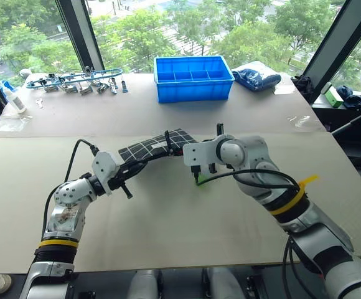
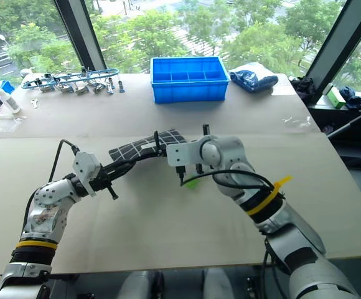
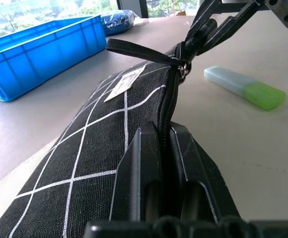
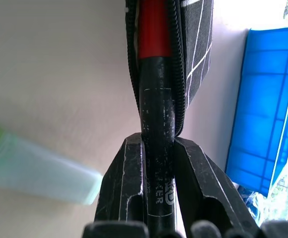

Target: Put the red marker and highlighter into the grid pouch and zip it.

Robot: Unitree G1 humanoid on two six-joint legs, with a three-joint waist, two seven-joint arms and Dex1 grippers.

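The grid pouch [image 1: 148,148] lies near the table's middle, held up a little along its zipper edge. My left gripper [image 3: 163,128] is shut on that edge. In my right gripper [image 4: 159,141], shut on its black barrel, the red marker [image 4: 156,99] has its red end inside the pouch's open mouth [image 4: 183,59]. In the eye views the right gripper [image 1: 171,148] meets the pouch's right end. The highlighter [image 3: 246,88], pale with a green cap, lies loose on the table just beside the pouch, under my right wrist [image 1: 200,180].
A blue plastic bin [image 1: 193,78] stands at the back centre. A blue bag [image 1: 255,78] lies to its right. A row of tools [image 1: 75,81] and a white bottle [image 1: 14,99] are at the back left. Bare tabletop [image 1: 168,230] stretches in front.
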